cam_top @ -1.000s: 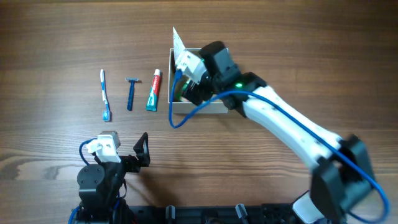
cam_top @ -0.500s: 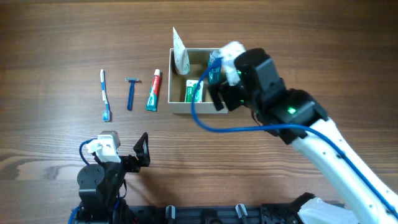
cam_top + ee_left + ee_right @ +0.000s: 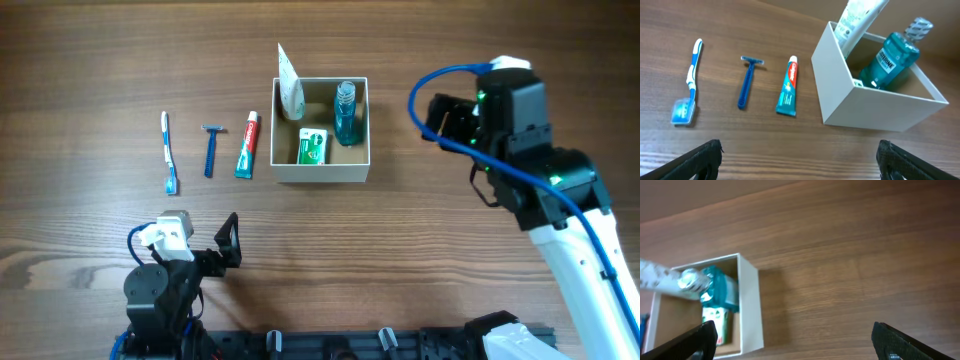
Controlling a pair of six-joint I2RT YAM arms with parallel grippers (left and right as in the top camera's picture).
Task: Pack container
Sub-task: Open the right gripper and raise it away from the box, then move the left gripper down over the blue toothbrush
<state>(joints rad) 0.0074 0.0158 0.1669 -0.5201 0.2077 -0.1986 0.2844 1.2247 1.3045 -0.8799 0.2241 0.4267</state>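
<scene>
White tube top cut off by upper edge, container partly cut off in right wrist view, left gripper fingers cropped at bottom edge.

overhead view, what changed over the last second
The right gripper moved away from the mouthwash bottle, leaving it upright in the container, and pulled back to the right, open and empty. The toothbrush, razor and toothpaste stayed in their row left of the container; the green-and-white packet, the white tube and the left gripper did not move.
</scene>
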